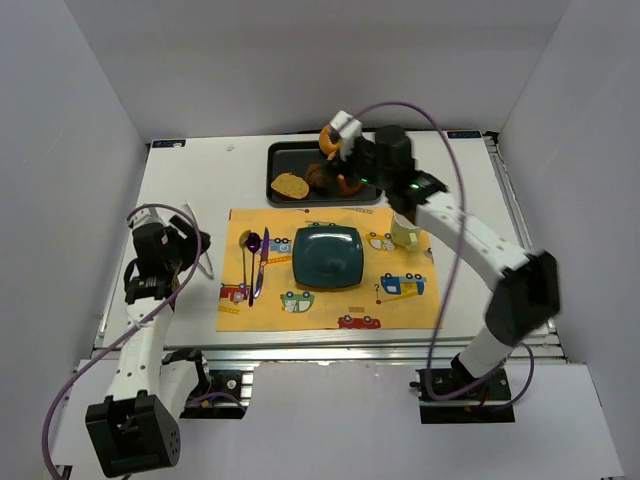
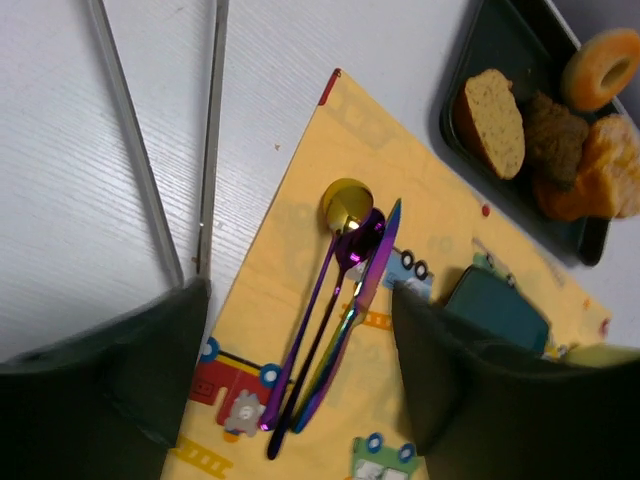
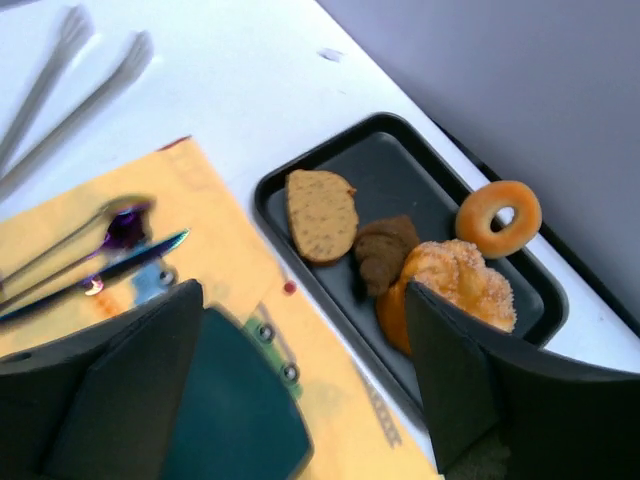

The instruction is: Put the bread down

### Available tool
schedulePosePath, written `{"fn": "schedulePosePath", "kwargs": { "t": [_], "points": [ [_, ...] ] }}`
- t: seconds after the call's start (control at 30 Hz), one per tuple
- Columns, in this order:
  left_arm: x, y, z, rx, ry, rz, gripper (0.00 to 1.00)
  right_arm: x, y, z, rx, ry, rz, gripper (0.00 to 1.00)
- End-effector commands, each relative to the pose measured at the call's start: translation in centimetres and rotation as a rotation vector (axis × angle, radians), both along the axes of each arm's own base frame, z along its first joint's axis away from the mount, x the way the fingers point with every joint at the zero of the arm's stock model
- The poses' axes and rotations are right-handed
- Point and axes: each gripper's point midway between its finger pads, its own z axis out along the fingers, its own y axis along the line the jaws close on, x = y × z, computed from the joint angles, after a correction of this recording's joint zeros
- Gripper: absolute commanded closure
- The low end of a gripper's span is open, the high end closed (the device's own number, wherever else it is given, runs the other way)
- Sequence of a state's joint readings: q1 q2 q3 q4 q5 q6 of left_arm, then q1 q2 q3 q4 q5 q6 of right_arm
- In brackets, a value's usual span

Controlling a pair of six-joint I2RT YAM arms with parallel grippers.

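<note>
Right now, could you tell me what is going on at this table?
The right gripper hovers over the black tray, its fingers open and empty. The bread, a small ring, lies at the tray's far edge beside other food, already placed. The teal plate on the yellow placemat holds nothing. The left gripper hangs open above the cutlery.

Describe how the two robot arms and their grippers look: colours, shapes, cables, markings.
Both the left arm and right arm have white tubular links joined by black boxy joints, each trailed by a looping purple cable. The left gripper and right gripper have two broad dark, wedge-shaped fingers. A small green light glows near the right wrist. No markings are readable.
</note>
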State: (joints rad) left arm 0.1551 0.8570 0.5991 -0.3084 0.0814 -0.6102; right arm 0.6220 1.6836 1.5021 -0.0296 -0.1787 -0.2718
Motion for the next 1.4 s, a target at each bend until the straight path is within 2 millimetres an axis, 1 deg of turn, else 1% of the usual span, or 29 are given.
{"fn": "schedulePosePath", "kwargs": {
  "t": [0.0, 0.03, 0.07, 0.1, 0.13, 0.2, 0.23, 0.27, 0.3, 0.33, 0.37, 0.4, 0.43, 0.47, 0.53, 0.6, 0.63, 0.67, 0.73, 0.8, 0.9, 1.0, 1.03, 1.07, 1.13, 1.2, 1.23, 1.27, 1.37],
  "points": [
    [0.6, 1.0, 0.5, 0.045, 0.022, 0.023, 0.39, -6.4, -2.8, -2.5, -0.038, -0.002, 0.378, 0.37],
    [0.6, 1.0, 0.0, 0.043, 0.042, 0.02, 0.54, -9.6, -4.8, -2.9, 0.037, 0.011, 0.519, 0.49],
    [0.6, 1.0, -0.4, 0.043, 0.06, 0.018, 0.71, -10.3, -5.5, -2.8, 0.065, -0.006, 0.549, 0.66],
    [0.6, 1.0, -1.5, 0.044, 0.11, 0.01, 0.98, -11.1, -6.2, -2.9, 0.08, -0.005, 0.566, 0.83],
    [0.5, 1.0, -2.0, 0.046, 0.132, 0.002, 1.0, -12.3, -7.0, -2.4, 0.087, -0.053, 0.623, 1.0],
    [0.5, 1.0, -3.3, 0.059, 0.187, -0.012, 1.0, -13.5, -7.7, -3.7, 0.068, -0.032, 0.636, 1.0],
    [0.5, 0.9, -3.6, 0.066, 0.2, -0.026, 1.0, -13.9, -8.1, -4.0, 0.06, -0.014, 0.624, 0.75],
    [0.6, 0.9, -4.0, 0.075, 0.213, -0.03, 1.0, -14.3, -8.3, -4.5, 0.057, 0.009, 0.623, 0.54],
    [0.7, 1.0, -4.0, 0.093, 0.227, -0.039, 0.93, -14.5, -8.5, -4.7, 0.051, 0.023, 0.623, 0.41],
    [0.8, 1.3, -4.9, 0.128, 0.27, -0.021, 0.81, -15.1, -8.8, -5.2, 0.042, 0.06, 0.621, 0.26],
    [0.7, 1.4, -5.1, 0.151, 0.292, -0.019, 0.49, -15.2, -8.9, -5.4, 0.037, 0.065, 0.619, 0.22],
    [0.9, 1.5, -5.6, 0.208, 0.329, -0.024, 0.29, -15.3, -9.2, -5.6, 0.035, 0.074, 0.604, 0.2],
    [1.2, 1.5, -5.8, 0.222, 0.341, -0.022, 0.22, -15.3, -9.2, -5.3, 0.033, 0.055, 0.601, 0.2],
    [1.3, 1.3, -6.2, 0.238, 0.356, -0.04, 0.18, -15.5, -9.4, -5.8, 0.038, 0.076, 0.59, 0.2],
    [2.0, 0.8, -7.2, 0.256, 0.389, -0.068, 0.12, -15.6, -9.7, -5.8, 0.042, 0.058, 0.568, 0.2],
    [2.7, 1.1, -7.9, 0.28, 0.414, -0.068, 0.12, -15.5, -9.8, -5.7, 0.05, 0.062, 0.557, 0.2],
    [3.3, 1.4, -7.5, 0.295, 0.411, -0.059, 0.11, -15.5, -9.9, -5.8, 0.051, 0.064, 0.551, 0.2],
    [3.6, 2.1, -8.2, 0.324, 0.45, -0.04, 0.11, -15.6, -9.9, -6.0, 0.055, 0.074, 0.547, 0.2],
    [4.1, 3.6, -7.9, 0.377, 0.477, 0.03, 0.11, -15.5, -10.1, -6.2, 0.054, 0.073, 0.535, 0.2],
    [4.6, 4.2, -7.9, 0.379, 0.462, 0.078, 0.11, -15.1, -10.5, -6.3, 0.054, 0.078, 0.517, 0.2],
    [5.4, 4.2, -11.3, 0.353, 0.521, 0.071, 0.13, -14.8, -10.6, -6.1, 0.068, 0.083, 0.508, 0.2],
    [7.2, 4.8, -12.7, 0.321, 0.519, 0.066, 0.2, -14.7, -10.8, -5.8, 0.071, 0.082, 0.497, 0.2],
    [7.5, 4.7, -13.6, 0.32, 0.537, 0.054, 0.25, -14.6, -10.9, -5.7, 0.074, 0.083, 0.493, 0.2],
    [7.6, 4.8, -13.9, 0.313, 0.543, 0.051, 0.35, -14.6, -11.1, -5.7, 0.074, 0.082, 0.486, 0.2],
    [7.5, 5.0, -14.2, 0.301, 0.55, 0.056, 0.48, -14.6, -11.2, -5.6, 0.073, 0.079, 0.481, 0.2],
    [7.1, 5.0, -14.5, 0.29, 0.554, 0.052, 0.57, -14.5, -11.4, -5.5, 0.072, 0.075, 0.474, 0.2],
    [6.9, 5.1, -14.6, 0.29, 0.557, 0.057, 0.64, -14.4, -11.5, -5.5, 0.072, 0.076, 0.468, 0.2],
    [6.7, 5.2, -14.7, 0.289, 0.559, 0.056, 0.67, -14.3, -11.6, -5.4, 0.073, 0.072, 0.466, 0.2],
    [6.6, 4.8, -14.2, 0.28, 0.539, 0.03, 0.82, -14.0, -11.9, -5.1, 0.072, 0.062, 0.455, 0.2]
  ]
}}
